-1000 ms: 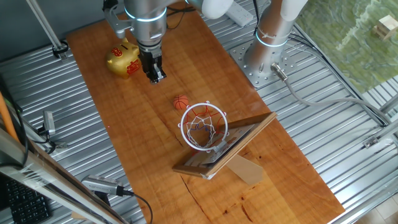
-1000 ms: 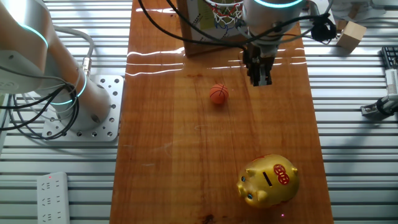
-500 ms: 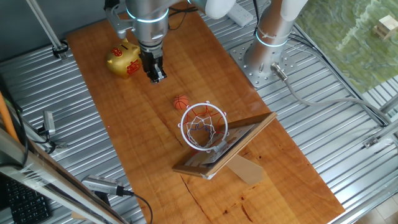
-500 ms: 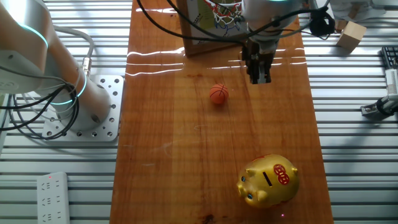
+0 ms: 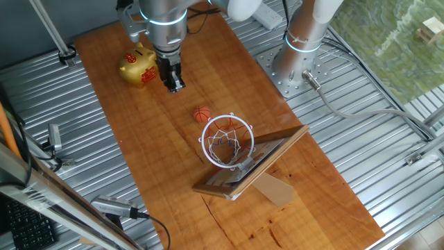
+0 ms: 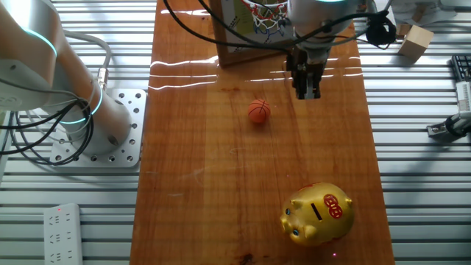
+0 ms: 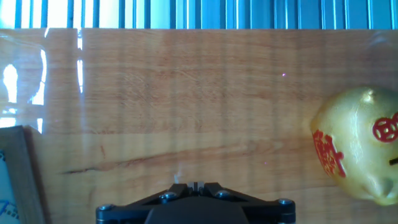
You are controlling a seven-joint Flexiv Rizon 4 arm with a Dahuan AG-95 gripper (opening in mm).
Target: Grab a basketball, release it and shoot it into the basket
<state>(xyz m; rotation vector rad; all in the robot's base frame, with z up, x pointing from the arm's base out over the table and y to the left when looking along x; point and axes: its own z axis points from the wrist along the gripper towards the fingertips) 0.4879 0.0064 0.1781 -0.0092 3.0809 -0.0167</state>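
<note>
- While the arm is hanging above the desk (image 5: pixel 139 139), the gripper (image 5: pixel 175 86) is pointing straight down with its fingers (image 6: pixel 307 91) pressed together on nothing; the hand view is showing the two tips meeting at the bottom edge, with no gap.
- Basketball (image 5: pixel 202 114) is sitting loose on the bare wood, apart from the gripper and just beside the white ring of the basket (image 5: pixel 227 141). It is not showing in the hand view at all.
- Golden piggy bank (image 5: pixel 138 67) is standing near the gripper on the side away from the hoop, well apart from the ball.
- Handling judgement: ball is looking light and probably rubbery or foam-like, with a rounded surface that is likely rolling off at the slightest nudge. Nothing is bracing it on the desk.
- Where to hold: fingers should be straddling the widest part, one on each side, closing gently so it is not squirting out sideways.
- Before that, the fingers need opening and the hand needs shifting toward the hoop until it is over the ball.
- Risk: net and ring are sitting close on one side, so a finger is liable to snag there.
</note>
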